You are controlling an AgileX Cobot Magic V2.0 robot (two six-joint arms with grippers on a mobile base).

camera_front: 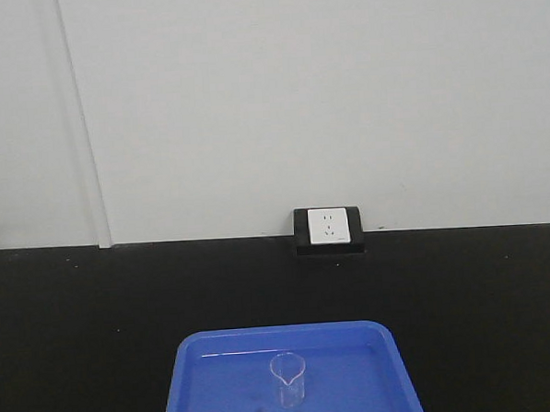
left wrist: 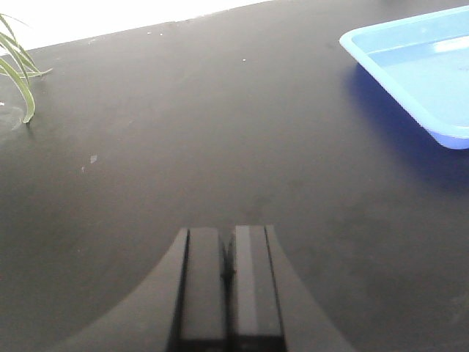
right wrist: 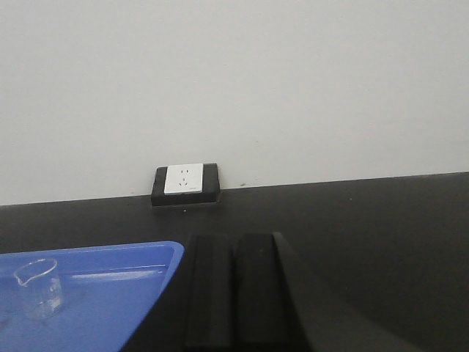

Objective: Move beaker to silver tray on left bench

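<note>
The small clear beaker (camera_front: 288, 379) stands upright in a bright blue tray (camera_front: 209, 357) on a black benchtop; it also shows in the right wrist view (right wrist: 39, 287). My right gripper (right wrist: 234, 238) is shut and empty, held level well above the black top, back from the blue tray. My left gripper (left wrist: 228, 231) is shut and empty over bare black top, left of the blue tray (left wrist: 381, 44). Neither gripper shows in the front view. The silver tray and the left bench with its sink are out of view.
A white wall rises behind the benchtop (camera_front: 464, 288). A white socket in a black box (camera_front: 329, 229) sits at the wall's foot, also in the right wrist view (right wrist: 185, 182). Green plant leaves (left wrist: 18, 70) hang at the left wrist view's far left.
</note>
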